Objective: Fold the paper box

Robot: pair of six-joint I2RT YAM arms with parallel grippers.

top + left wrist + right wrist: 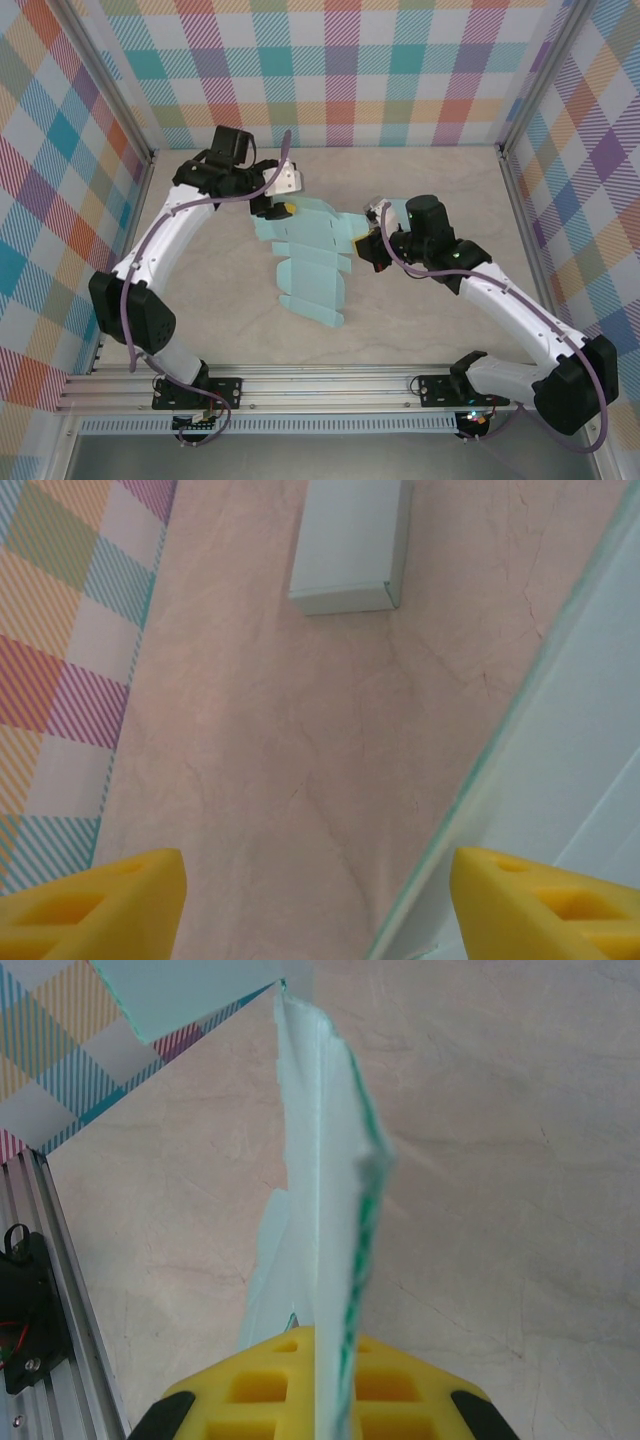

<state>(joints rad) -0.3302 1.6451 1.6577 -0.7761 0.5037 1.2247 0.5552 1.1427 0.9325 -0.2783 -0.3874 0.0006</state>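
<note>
Pale-blue paper box point(305, 262), unfolded, mostly flat, right flap apparently lifted edgewise.

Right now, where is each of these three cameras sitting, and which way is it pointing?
Top external: above and behind, looking down at the table; the left arm and right arm show, the paper box between them.
Left wrist: on the left arm, looking down past the open left pincer at the table.
Right wrist: on the right arm, looking along the right pincer, shut on the paper box.
Shared: all views catch paper box and table.
</note>
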